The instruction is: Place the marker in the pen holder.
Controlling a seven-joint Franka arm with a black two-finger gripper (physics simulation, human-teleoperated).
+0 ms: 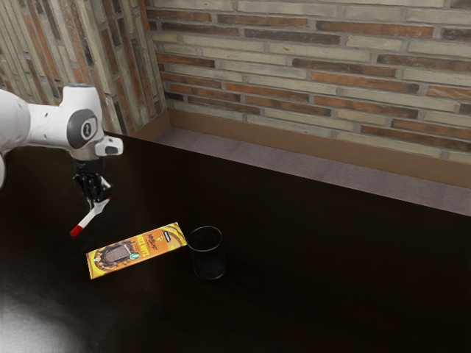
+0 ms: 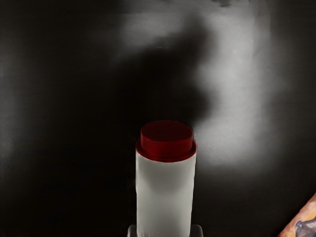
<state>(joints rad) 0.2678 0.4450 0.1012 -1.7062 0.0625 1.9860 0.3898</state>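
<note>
My gripper [image 1: 96, 197] is above the table at the exterior view's left, shut on the white marker [image 1: 91, 216]. The marker hangs tilted, its red end pointing down toward the exterior view's lower left. In the wrist view, the marker [image 2: 164, 192] stands out large with its red end away from the hand, and the tips of my gripper [image 2: 164, 231] flank it on both sides. A dark, see-through cup, the pen holder [image 1: 209, 257], stands upright on the table, to the exterior view's right of the gripper and apart from it.
A yellow and orange box [image 1: 136, 251] lies flat on the black table [image 1: 316, 272], between the gripper's side and the pen holder, with one end close beside the holder. A corner of that box [image 2: 305, 222] appears in the wrist view. A brick wall rises behind the table.
</note>
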